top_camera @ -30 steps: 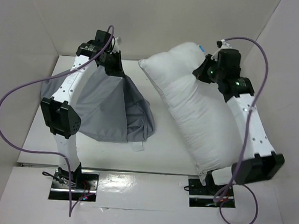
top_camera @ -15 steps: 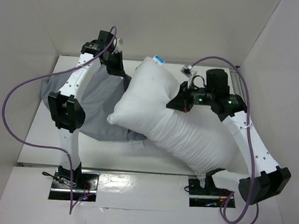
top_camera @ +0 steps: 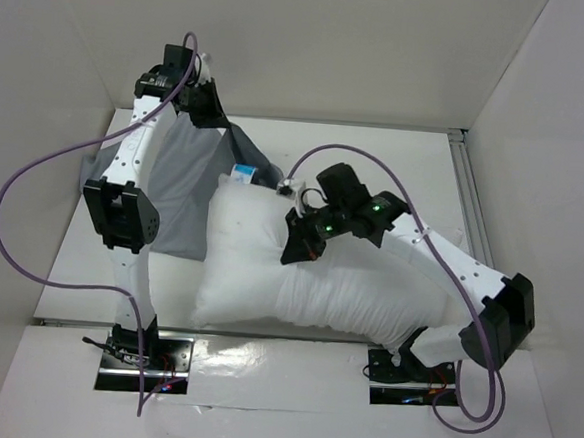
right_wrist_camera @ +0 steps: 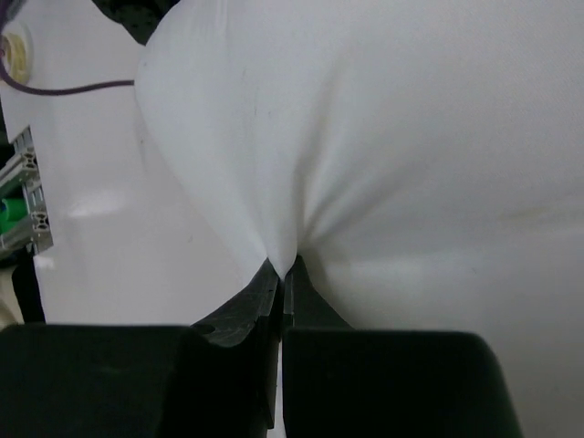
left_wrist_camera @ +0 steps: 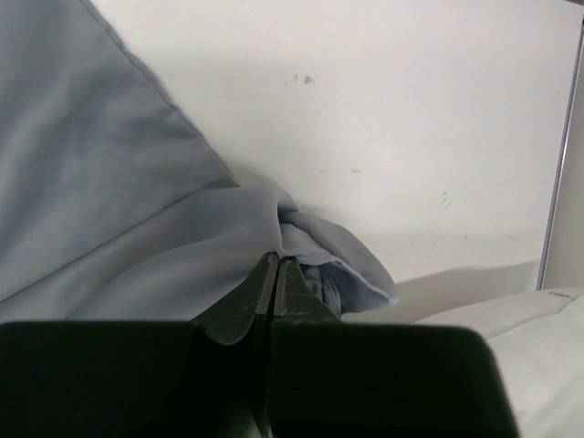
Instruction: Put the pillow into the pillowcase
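Pillow (top_camera: pixel 312 293) in clamped right gripper (right_wrist_camera: pixel 283 270); pillowcase (top_camera: pixel 179 191) in clamped left gripper (left_wrist_camera: pixel 276 265).

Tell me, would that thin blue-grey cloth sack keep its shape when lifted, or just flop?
Likely floppy: the thin blue-grey fabric pillowcase drapes in slack folds below where the left jaws pinch it. Probably light too, since a small pinched bunch of cloth seems enough to hold it up.
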`<state>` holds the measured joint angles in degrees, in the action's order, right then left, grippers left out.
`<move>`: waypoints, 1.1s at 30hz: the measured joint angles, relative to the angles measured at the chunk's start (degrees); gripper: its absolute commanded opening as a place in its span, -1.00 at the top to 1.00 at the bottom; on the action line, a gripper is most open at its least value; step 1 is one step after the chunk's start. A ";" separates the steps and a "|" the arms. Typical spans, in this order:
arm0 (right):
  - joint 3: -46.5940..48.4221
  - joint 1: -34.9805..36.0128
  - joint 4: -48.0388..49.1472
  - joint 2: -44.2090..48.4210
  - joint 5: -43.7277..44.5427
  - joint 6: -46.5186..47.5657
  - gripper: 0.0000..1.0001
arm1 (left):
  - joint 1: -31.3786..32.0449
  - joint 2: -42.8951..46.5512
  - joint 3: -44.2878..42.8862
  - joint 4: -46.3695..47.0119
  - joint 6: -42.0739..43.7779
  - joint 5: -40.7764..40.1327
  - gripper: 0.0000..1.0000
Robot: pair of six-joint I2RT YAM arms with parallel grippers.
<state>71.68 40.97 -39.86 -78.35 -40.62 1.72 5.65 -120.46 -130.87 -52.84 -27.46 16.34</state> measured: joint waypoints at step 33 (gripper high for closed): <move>0.68 -18.86 -0.26 -5.29 3.65 -4.42 -0.60 | 4.76 23.37 27.45 1.77 6.40 -1.09 1.00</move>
<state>72.36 22.11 -40.12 -83.64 -36.97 -2.70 10.41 -97.10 -103.42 -51.07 -21.06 15.25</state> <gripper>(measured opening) 0.616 0.096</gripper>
